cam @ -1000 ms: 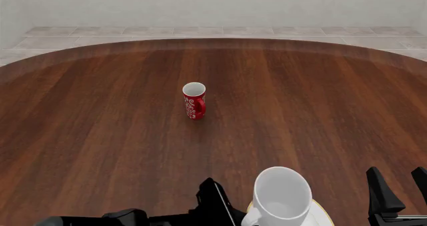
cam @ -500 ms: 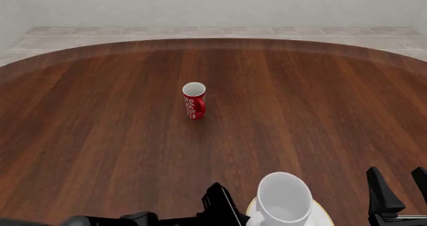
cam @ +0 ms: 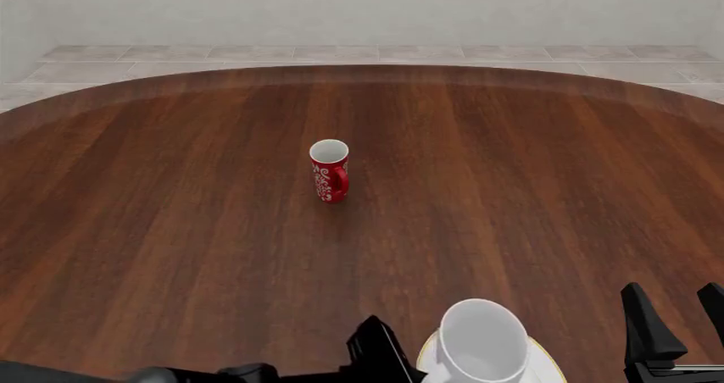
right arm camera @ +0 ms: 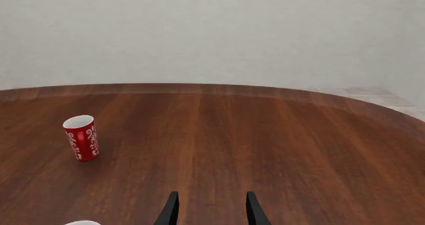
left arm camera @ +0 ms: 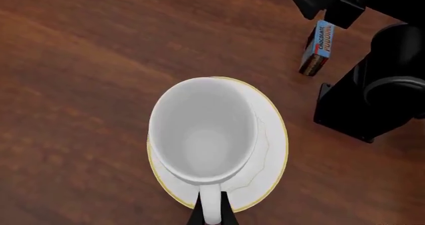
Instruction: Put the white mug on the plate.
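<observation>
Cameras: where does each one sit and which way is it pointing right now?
Front view: fixed above and behind the arms, looking forward down the table; both pincers at the near edge.
Left wrist view: straight down on the white mug over the plate; left pincer fingers at its handle.
Right wrist view: level across the table; right pincer open.
Shared: red mug, front and right wrist.

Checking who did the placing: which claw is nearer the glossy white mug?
Left. The left claw grips the glossy white mug by its handle; the right claw waits off to its right, apart.
</observation>
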`<state>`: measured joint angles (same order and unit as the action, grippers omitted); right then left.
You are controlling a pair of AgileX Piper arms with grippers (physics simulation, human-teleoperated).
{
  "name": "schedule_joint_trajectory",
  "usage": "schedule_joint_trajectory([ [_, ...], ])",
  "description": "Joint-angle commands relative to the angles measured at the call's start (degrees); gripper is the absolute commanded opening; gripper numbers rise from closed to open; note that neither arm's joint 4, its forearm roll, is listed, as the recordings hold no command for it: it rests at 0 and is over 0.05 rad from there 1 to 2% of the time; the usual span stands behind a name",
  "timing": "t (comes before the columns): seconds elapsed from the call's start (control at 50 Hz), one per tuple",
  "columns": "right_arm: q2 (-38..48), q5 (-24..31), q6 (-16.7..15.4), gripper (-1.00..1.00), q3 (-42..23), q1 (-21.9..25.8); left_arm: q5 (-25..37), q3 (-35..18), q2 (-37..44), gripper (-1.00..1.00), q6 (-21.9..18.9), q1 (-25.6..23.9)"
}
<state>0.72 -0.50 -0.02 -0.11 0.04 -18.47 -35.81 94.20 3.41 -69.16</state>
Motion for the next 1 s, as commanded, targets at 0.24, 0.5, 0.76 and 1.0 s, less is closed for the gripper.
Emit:
schedule_joint_trajectory([
  [0.24, -0.2, 0.2, 0.0, 1.00, -0.1, 0.0, 0.2, -0.3, 0.2, 1.00, -0.4, 0.1],
  [0.5, -0.2, 0.2, 0.0, 1.00, -0.1, 0.0, 1.0, 0.0, -1.1, 1.00, -0.9, 0.1],
  [0.76, -0.2, 0.2, 0.0, 1.00, -0.1, 0.0, 2.6, 0.9, -3.9, 1.00, -1.4, -0.2],
  [1.0, -0.2, 0.2, 0.0, 1.00, -0.1, 0.0, 4.8, 3.2, -9.5, 1.00, -2.7, 0.4],
])
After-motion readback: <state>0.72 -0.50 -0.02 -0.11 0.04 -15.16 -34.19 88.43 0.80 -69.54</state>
